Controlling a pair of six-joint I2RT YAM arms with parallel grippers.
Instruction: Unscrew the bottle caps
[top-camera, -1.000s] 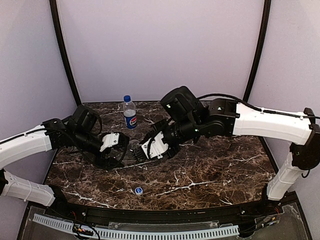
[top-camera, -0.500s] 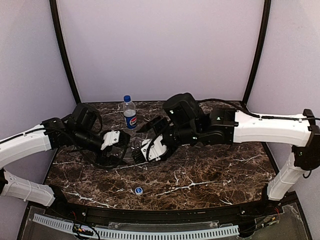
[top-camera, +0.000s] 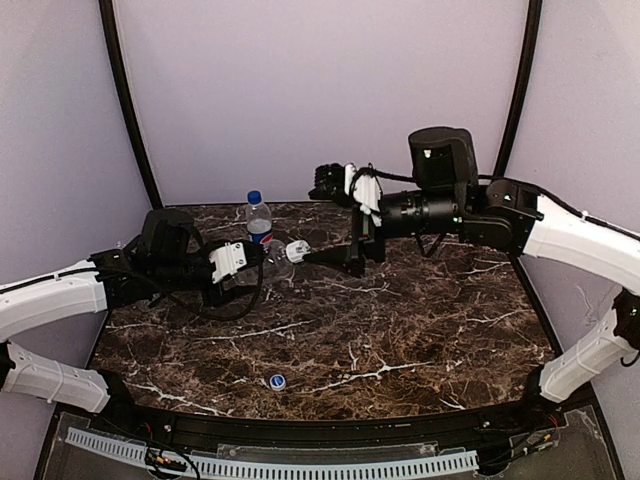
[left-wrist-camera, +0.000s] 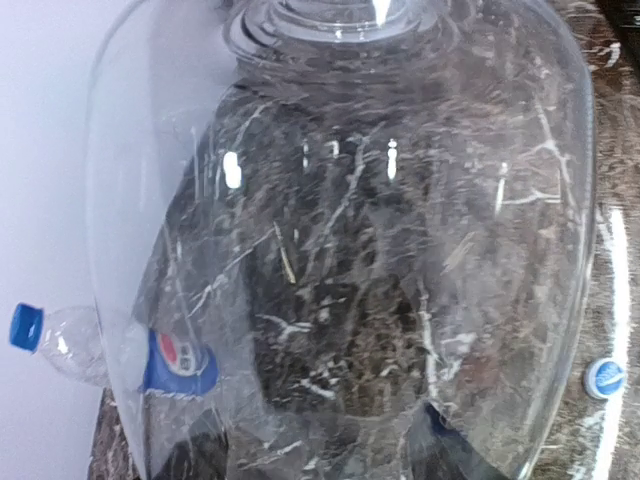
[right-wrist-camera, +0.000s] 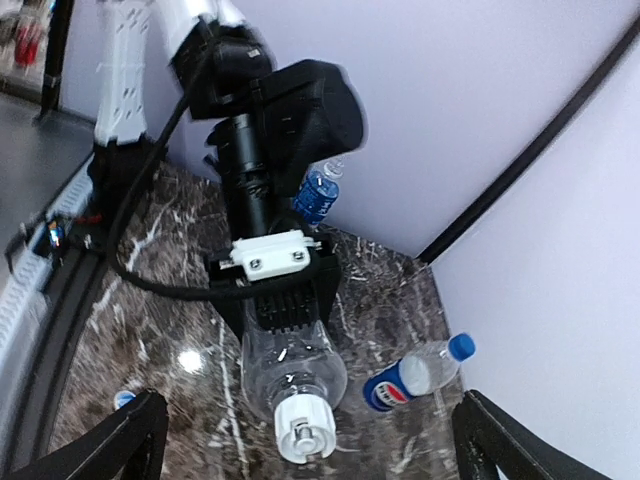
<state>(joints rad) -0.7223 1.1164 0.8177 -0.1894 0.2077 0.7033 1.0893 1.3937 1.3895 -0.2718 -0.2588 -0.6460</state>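
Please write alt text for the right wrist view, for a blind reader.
The left gripper holds a clear bottle, white cap toward the camera. A Pepsi bottle appears right of it; the right gripper, wide open, frames the view.

Close-up clear bottle (left-wrist-camera: 340, 250), Pepsi bottle (left-wrist-camera: 65, 345) behind

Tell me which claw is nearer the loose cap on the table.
Left. The left claw, holding a bottle, sits behind the cap, slightly to its left. The right claw hangs open farther back and to the right, raised off the table.
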